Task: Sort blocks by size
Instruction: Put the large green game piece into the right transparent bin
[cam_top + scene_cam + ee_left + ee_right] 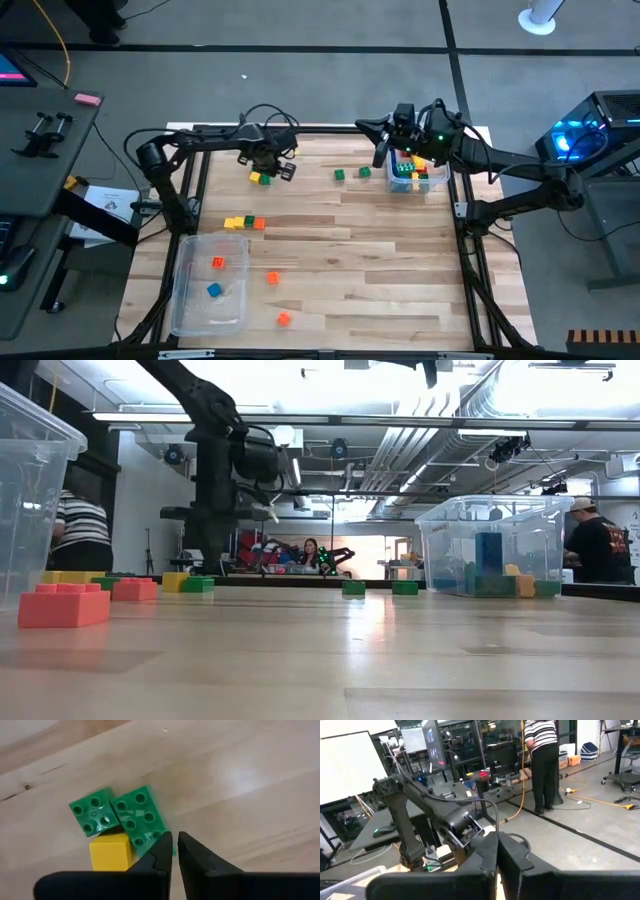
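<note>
High view: wooden tabletop (pixel 330 270) with blocks scattered around, both arms up at the far side.
Left pincer (pixel 174 845): fingers pinched almost together, nothing between them, hanging just over a little cluster of two green blocks (pixel 140 820) and a yellow block (pixel 110 852) that touch each other.
Right pincer (pixel 497 851): fingers nearly closed too, empty, hovering above the far clear bin (pixel 418 178), which has a mix of coloured blocks in it.
Near clear bin (pixel 205 295): one orange block and one blue block inside.
Loose stuff: yellow-green-orange row (pixel 243 222) mid-left, two green blocks (pixel 352 173) beside the far bin, two orange blocks near the front.
Writing: can't read any labels or brands anywhere.
Background: a person in a striped top (pixel 542 750) stands behind the table.
</note>
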Available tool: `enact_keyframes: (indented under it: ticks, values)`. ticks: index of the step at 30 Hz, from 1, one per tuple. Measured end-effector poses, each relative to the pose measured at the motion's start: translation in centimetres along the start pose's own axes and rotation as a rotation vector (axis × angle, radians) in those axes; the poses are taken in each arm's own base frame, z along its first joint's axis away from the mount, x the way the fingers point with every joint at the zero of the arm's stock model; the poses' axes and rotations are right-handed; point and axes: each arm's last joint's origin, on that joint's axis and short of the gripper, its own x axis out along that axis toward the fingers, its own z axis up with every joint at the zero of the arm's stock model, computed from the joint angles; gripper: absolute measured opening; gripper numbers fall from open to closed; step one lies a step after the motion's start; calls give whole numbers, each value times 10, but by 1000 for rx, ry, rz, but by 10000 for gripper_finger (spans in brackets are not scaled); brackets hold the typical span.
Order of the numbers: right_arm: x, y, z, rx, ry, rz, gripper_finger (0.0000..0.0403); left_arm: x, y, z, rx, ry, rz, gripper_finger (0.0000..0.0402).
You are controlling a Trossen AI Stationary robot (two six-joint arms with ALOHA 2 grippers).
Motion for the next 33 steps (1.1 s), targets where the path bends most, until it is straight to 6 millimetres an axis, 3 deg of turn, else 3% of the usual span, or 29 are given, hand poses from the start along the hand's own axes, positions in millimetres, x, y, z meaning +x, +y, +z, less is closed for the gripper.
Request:
enact_keyframes:
  ticks: [21, 33]
  values:
    - [0, 0, 0, -1, 1, 1, 1, 22, 8, -8, -76, -10, 153, 0]
    - [0, 0, 0, -7, 1, 1, 1, 7, -27, -6, -12, -80, -45, 0]
